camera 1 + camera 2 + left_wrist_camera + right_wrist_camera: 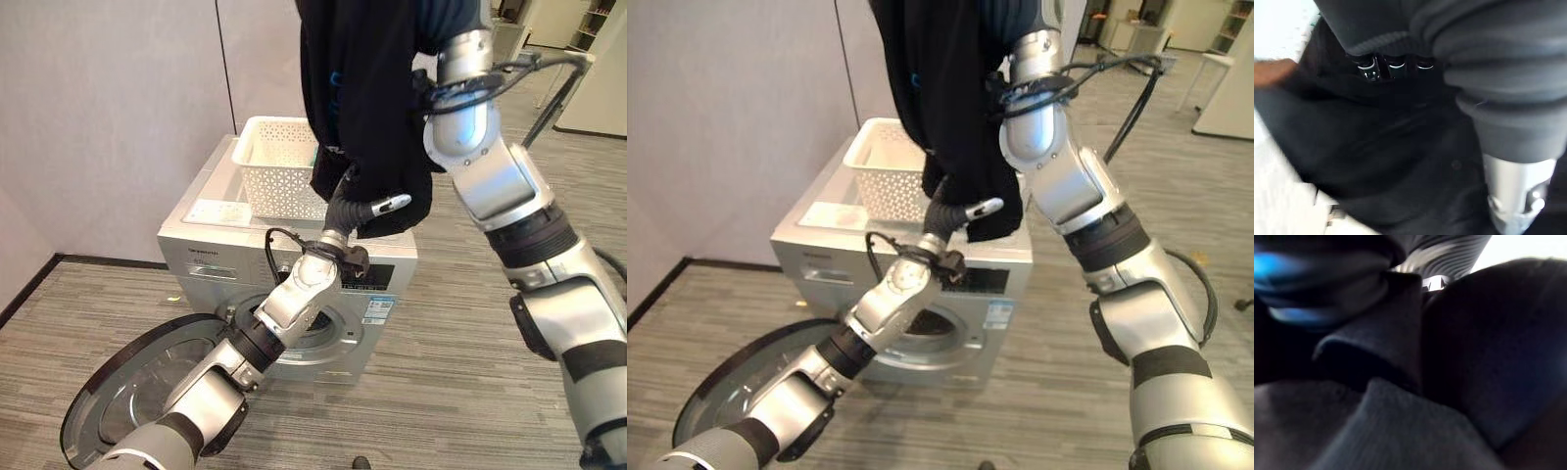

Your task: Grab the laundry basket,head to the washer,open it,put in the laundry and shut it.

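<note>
Dark garment point(362, 98) hangs above the washer point(294, 264) from the raised right arm; right hand's grip cannot be told. Left hand point(362, 209) is buried in its lower edge, beside the basket point(279, 166), fingers spread against the cloth.

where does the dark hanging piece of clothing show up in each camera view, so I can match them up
Left eye view: the dark hanging garment drops from top centre, before the white perforated laundry basket.
Right eye view: top centre, slightly further left.
Left wrist view: dark cloth past the fingers.
Right wrist view: dark folds across the picture.
Shared landmark: the basket on the silver washing machine.
</note>
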### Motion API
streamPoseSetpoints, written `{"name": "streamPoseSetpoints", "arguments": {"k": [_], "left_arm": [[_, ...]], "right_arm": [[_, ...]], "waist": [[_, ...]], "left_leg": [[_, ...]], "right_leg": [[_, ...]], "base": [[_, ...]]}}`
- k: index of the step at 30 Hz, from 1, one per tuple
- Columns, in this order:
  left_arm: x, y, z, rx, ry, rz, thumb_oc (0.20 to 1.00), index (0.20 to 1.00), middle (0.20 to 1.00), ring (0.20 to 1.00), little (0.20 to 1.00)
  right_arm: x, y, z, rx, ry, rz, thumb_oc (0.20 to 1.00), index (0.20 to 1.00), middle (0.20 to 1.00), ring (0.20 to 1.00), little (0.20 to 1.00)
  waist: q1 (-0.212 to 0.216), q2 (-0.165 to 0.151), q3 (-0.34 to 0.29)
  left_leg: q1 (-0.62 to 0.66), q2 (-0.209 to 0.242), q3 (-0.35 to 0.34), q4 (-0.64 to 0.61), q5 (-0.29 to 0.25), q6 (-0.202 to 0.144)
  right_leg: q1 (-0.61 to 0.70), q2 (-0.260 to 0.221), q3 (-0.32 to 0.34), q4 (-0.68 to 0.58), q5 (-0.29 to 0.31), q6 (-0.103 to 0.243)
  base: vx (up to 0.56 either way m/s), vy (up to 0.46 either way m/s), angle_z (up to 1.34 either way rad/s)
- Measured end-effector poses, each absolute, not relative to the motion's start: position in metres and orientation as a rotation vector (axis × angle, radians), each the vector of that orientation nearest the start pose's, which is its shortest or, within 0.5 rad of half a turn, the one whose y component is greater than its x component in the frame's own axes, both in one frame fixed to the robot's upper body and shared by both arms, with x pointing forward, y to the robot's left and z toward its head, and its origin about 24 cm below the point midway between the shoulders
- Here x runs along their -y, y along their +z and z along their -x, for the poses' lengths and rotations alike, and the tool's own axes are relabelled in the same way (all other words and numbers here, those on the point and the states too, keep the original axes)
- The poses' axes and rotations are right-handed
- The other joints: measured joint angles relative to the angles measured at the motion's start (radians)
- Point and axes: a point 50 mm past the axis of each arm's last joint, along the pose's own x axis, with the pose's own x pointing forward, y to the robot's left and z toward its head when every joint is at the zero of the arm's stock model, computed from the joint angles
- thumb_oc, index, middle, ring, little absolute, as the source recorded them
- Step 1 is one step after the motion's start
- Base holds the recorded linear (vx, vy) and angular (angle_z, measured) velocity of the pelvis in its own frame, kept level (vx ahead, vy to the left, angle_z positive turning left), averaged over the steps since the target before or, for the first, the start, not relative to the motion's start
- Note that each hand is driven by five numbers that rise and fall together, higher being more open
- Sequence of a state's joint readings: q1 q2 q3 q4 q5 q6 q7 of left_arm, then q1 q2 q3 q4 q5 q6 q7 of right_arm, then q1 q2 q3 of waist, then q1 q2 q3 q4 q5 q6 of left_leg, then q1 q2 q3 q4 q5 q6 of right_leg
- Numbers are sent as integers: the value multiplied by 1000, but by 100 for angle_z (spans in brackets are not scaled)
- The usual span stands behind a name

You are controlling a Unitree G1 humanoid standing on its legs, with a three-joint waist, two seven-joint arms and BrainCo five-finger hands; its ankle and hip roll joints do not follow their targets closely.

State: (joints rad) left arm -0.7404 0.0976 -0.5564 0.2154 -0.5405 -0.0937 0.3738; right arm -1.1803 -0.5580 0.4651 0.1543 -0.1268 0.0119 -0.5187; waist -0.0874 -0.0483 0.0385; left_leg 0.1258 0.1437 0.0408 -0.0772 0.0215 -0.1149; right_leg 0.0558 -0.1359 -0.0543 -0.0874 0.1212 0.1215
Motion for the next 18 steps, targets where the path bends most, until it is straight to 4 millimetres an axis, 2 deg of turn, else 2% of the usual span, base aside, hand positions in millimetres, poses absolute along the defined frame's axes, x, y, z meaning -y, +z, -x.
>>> {"name": "streamPoseSetpoints", "arguments": {"k": [4,5,12,16,17,18], "left_arm": [[-20,194,-318,396,-371,244,1000,1000,1000,1000,1000],[-29,201,-319,427,-343,259,1000,1000,1000,1000,1000],[-43,205,-314,460,-322,274,1000,1000,1000,1000,1000],[-44,200,-309,449,-321,294,1000,1000,1000,1000,1000],[-45,199,-309,449,-319,290,790,790,790,790,790],[-46,199,-309,451,-318,288,247,247,247,247,247]], "right_arm": [[101,344,-316,1136,-146,639,200,200,200,200,200],[109,339,-313,1132,-147,660,200,200,200,200,200],[123,326,-308,1099,-144,649,200,200,200,200,200],[133,308,-304,1057,-141,630,200,200,200,200,200],[133,304,-303,1048,-130,631,200,200,200,200,200],[135,299,-301,1042,-125,617,200,200,200,200,200]], "waist": [[5,-1,0],[10,-1,0],[16,-1,0],[18,-1,0],[17,0,1],[17,0,1]], "left_leg": [[0,1,-2,-1,0,0],[0,1,-2,-1,0,0],[3,1,-3,-5,0,0],[14,1,-3,-12,0,0],[14,1,-3,-12,0,0],[14,2,-2,-12,0,0]], "right_leg": [[1,1,-3,0,0,0],[2,1,-3,0,0,0],[3,0,-5,0,-1,0],[12,0,-7,-5,-6,1],[12,-1,-7,-6,-7,1],[12,0,-8,-7,-8,1]], "base": [[0,0,0],[0,0,0],[0,0,0],[0,0,0],[0,0,0],[0,0,0]]}}
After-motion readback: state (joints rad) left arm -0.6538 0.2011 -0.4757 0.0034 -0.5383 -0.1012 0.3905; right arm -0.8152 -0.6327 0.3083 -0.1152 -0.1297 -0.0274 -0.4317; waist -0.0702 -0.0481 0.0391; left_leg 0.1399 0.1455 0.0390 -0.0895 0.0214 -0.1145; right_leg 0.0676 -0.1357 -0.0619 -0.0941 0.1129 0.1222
